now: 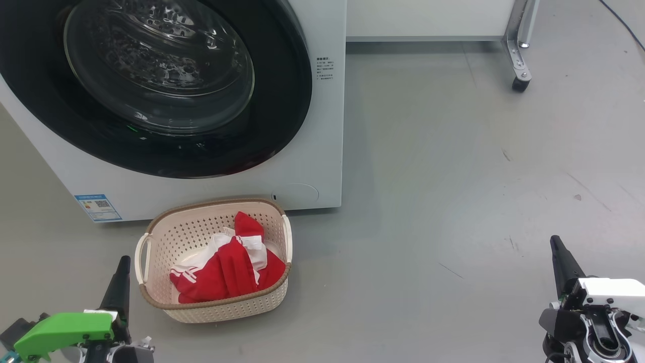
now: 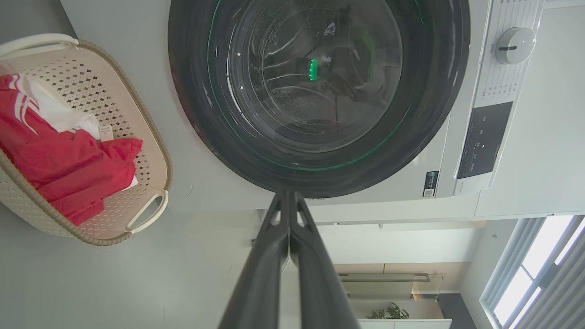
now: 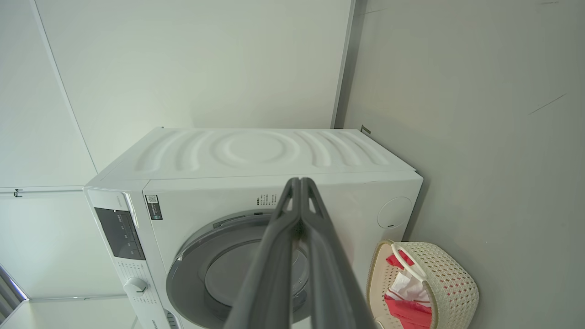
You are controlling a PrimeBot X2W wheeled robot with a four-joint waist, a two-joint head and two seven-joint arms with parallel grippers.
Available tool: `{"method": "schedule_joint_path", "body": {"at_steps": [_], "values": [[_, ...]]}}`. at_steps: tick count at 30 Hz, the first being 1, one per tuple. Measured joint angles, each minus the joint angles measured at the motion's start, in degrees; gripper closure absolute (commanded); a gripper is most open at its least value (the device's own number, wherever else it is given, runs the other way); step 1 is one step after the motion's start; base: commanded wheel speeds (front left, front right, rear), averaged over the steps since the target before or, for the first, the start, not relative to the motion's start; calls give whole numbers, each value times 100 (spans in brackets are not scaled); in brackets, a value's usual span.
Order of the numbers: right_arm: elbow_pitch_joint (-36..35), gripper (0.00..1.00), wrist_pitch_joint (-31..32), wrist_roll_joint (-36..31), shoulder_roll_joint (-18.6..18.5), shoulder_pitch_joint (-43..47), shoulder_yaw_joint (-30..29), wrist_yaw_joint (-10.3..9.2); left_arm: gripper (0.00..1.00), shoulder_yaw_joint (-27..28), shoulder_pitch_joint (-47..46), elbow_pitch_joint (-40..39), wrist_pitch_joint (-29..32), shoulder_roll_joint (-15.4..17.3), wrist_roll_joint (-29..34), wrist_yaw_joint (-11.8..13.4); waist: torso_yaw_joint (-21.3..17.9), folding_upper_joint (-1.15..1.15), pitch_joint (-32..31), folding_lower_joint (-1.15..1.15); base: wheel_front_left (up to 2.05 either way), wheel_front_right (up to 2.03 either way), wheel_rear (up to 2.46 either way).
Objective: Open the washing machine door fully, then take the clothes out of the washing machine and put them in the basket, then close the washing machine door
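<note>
The white washing machine [image 1: 322, 126] fills the upper left of the head view, its round black-rimmed door [image 1: 156, 85] lying flat against the front, shut. In front of it on the floor stands the cream basket [image 1: 151, 242] holding the red and white clothes [image 1: 227, 269]. My left gripper [image 1: 121, 267] is low at the left beside the basket, fingers pressed together and empty. My right gripper [image 1: 557, 247] is far off at the lower right, also shut and empty. The left wrist view shows the door [image 2: 320, 91], the basket [image 2: 151, 137] and the clothes [image 2: 64, 164]; the right wrist view shows the machine [image 3: 256, 155].
Grey floor [image 1: 453, 176] stretches wide to the right of the machine. A metal frame leg on a black caster [image 1: 520, 83] stands at the back right. A white wall panel runs behind it.
</note>
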Motion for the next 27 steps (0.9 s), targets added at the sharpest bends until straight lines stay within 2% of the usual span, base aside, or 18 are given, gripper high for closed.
{"method": "schedule_joint_path", "body": {"at_steps": [27], "values": [[-23, 100, -1, 26, 0, 0, 4, 0, 100, -1, 0, -5, 0, 1, 0, 0, 0, 0, 1, 0, 0, 0, 0]]}}
